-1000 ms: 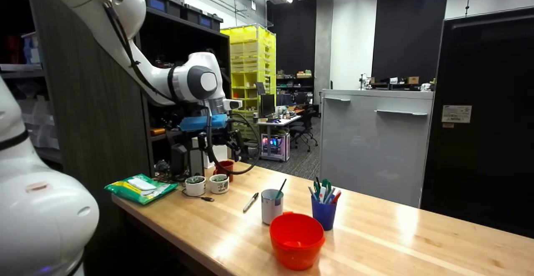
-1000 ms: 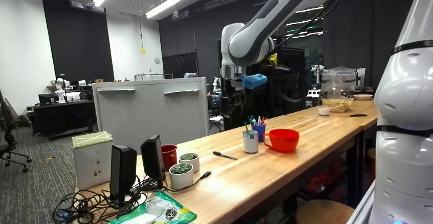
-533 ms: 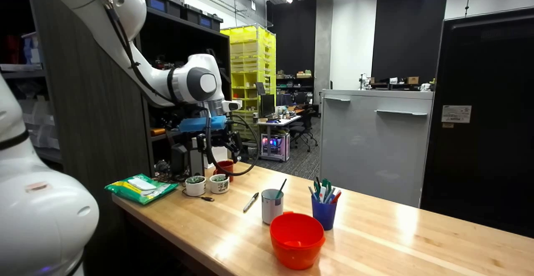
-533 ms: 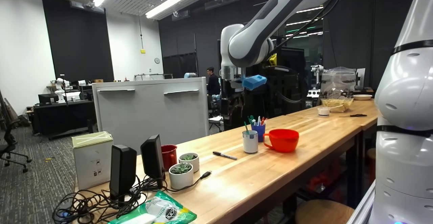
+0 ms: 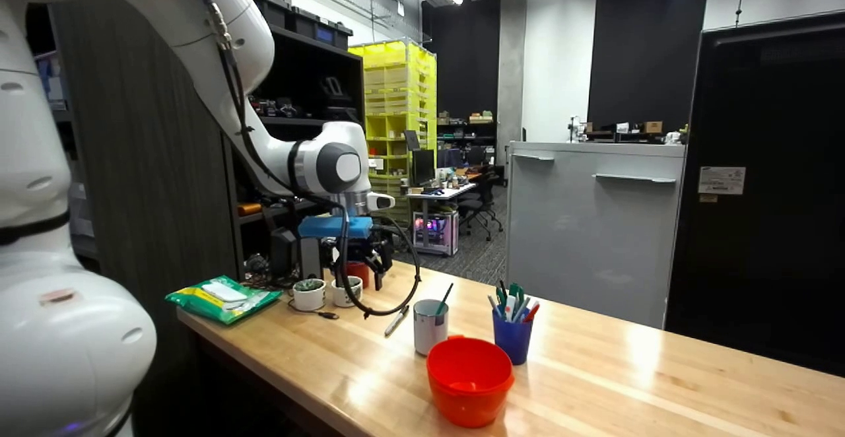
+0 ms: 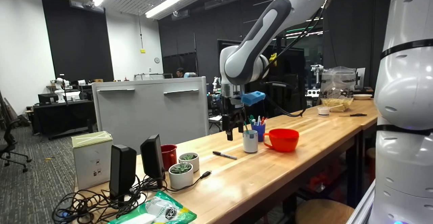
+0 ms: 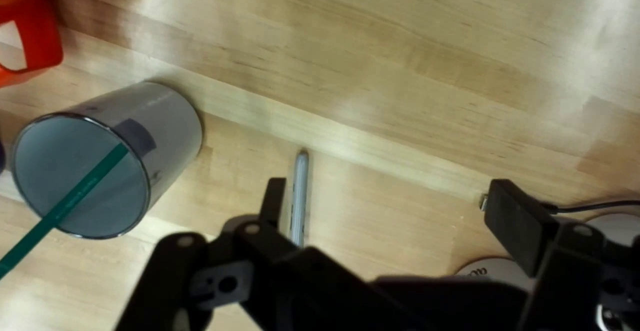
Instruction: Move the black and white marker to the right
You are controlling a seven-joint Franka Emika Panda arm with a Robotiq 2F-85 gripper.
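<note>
The black and white marker (image 6: pixel 224 155) lies on the wooden tabletop (image 6: pixel 250 171) near the white cup (image 6: pixel 250 145). Above, the gripper (image 7: pixel 395 213) holds nothing, jaws wide; grasp, rightward move and release apparently remain.

The white, black-banded arm (image 5: pixel 210 72) has a blue block (image 5: pixel 322 227) and black end effector (image 7: pixel 392 196).
</note>
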